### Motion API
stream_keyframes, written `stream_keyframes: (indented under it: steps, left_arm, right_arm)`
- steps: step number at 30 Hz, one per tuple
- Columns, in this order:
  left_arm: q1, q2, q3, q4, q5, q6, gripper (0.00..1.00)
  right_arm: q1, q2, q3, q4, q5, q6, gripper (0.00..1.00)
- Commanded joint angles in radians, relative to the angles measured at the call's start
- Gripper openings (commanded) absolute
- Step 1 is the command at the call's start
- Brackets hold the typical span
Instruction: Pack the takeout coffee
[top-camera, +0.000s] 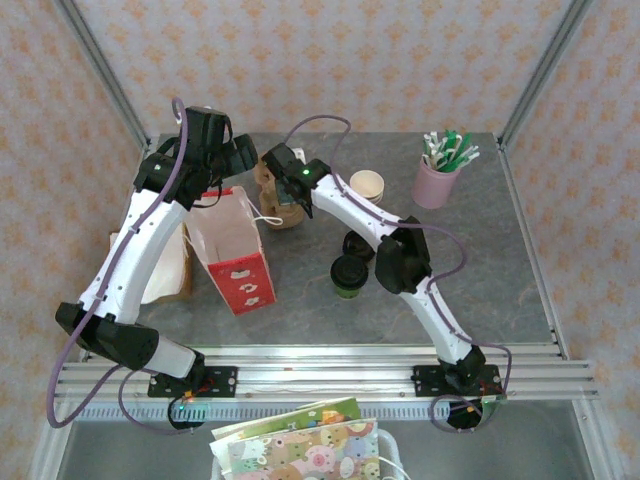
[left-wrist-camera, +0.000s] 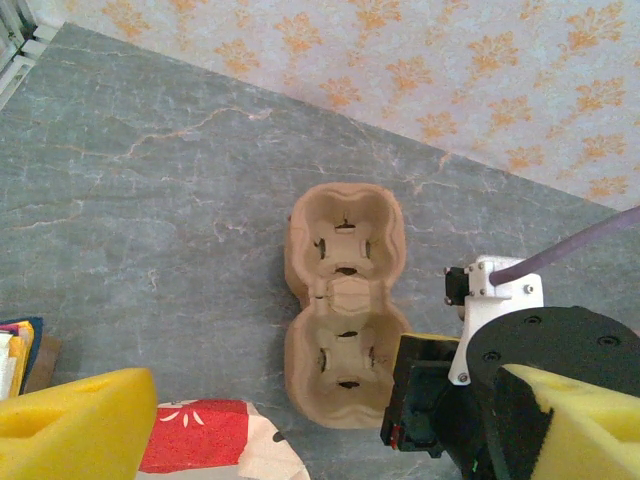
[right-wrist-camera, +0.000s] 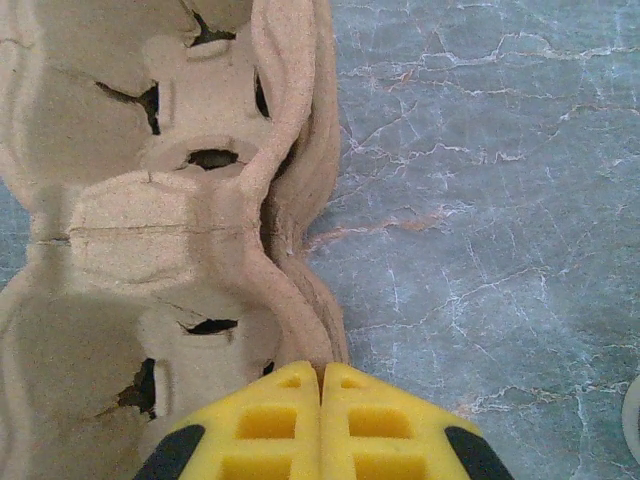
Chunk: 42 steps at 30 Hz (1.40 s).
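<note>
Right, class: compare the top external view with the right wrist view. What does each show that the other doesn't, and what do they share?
Top external gives: the red paper bag, the lidded green cup, a loose black lid, a lidless cup and the pink holder.
Right wrist gives: the right pincer, its yellow pads pressed together at the rim of the cardboard cup carrier.
Shared: that carrier and the grey marbled table.

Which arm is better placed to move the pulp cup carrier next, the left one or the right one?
Right. The right end effector is shut at the rim of the cup carrier, holding nothing. The left end effector hangs open above it, touching nothing.
</note>
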Motion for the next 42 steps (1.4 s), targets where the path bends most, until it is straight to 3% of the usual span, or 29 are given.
stream_keyframes:
  steps: [1, 21, 36, 42]
  left_arm:
    - [-0.002, -0.002, 0.022, 0.022, 0.002, -0.001, 0.89]
    - [-0.002, -0.006, 0.048, 0.032, -0.007, 0.009, 0.91]
    - [-0.002, -0.020, 0.026, 0.034, -0.009, 0.003, 0.92]
    - [-0.002, -0.028, 0.007, 0.041, -0.008, 0.001, 0.92]
  right_arm:
    - [0.008, -0.062, 0.014, -0.016, 0.008, -0.002, 0.00]
    - [-0.014, -0.137, 0.007, 0.022, -0.080, 0.025, 0.00]
    - [-0.040, -0.112, -0.059, 0.037, -0.115, 0.008, 0.00]
    - [-0.034, -0.097, -0.058, 0.017, -0.095, -0.010, 0.09]
